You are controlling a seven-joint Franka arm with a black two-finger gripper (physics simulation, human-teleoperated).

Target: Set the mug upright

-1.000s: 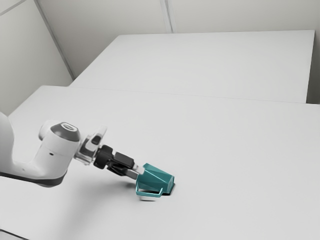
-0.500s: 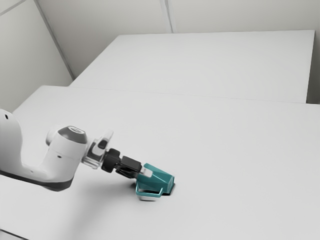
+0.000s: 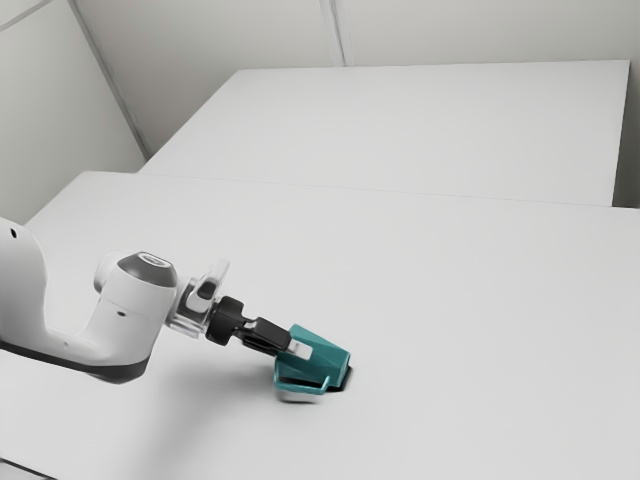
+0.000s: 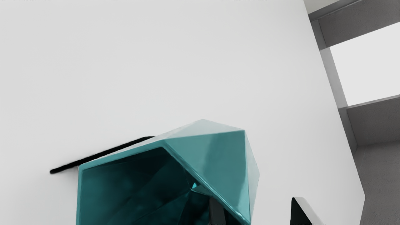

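Teal, faceted mug [image 3: 325, 357]: on its side on the smooth white table [image 3: 480, 290], mouth toward the arm, base toward the exterior view's right. Angular teal handle [image 3: 302, 388] on the side nearer the exterior camera, low over the table.

Black two-finger gripper [image 4: 255, 203]: at the mouth, fingers set wide, straddling the mug's wall. One dark finger [image 4: 217, 214] reaches inside the mouth; the other [image 4: 299, 214] is outside, with a visible gap to the wall. Not clamped; contact of the inner finger with the wall cannot be told.

White jointed arm [image 3: 125, 318]: comes in from the exterior view's left, hand sloping down to the mug.

Progress, judged: gripper placed about the wall; upright pose not met. Left: closing on the wall, tipping the mug onto its base, letting go. Possible fault: rim slipping during the turn.
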